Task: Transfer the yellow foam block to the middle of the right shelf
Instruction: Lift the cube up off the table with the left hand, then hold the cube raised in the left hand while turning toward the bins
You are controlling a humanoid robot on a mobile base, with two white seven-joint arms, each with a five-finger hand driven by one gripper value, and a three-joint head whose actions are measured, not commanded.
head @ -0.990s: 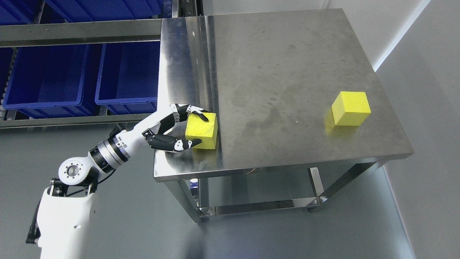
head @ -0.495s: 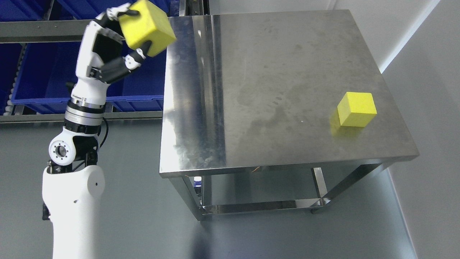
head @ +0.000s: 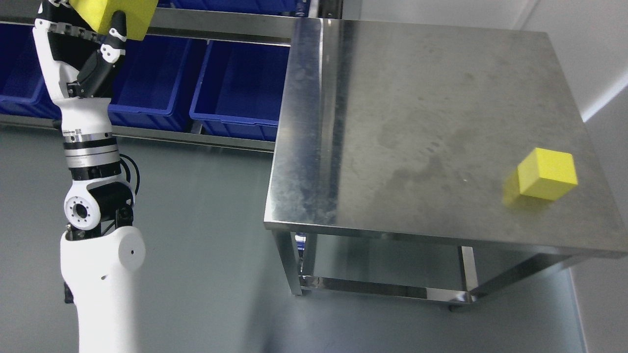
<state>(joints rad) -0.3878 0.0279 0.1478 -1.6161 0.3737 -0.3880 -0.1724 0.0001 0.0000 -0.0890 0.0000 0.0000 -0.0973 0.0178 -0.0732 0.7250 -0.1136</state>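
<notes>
A yellow foam block (head: 117, 14) is held high at the top left edge of the head view, partly cut off by the frame. My left hand (head: 91, 34) is shut on it, with the thumb (head: 114, 37) pressed against its underside. The arm rises straight up from the lower left, in front of the shelf rail (head: 216, 22). A second yellow foam block (head: 547, 174) sits on the steel table (head: 392, 122) near its right edge. My right arm is out of view.
Blue bins (head: 240, 88) stand in a row on the shelf behind the held block, left of the table. A steel crossbar (head: 382, 287) runs under the table. Grey floor lies between my arm and the table.
My left hand has lifted the block off the table's left edge and raised it up toward the shelf. The camera has also turned left, shifting the table to the right.
</notes>
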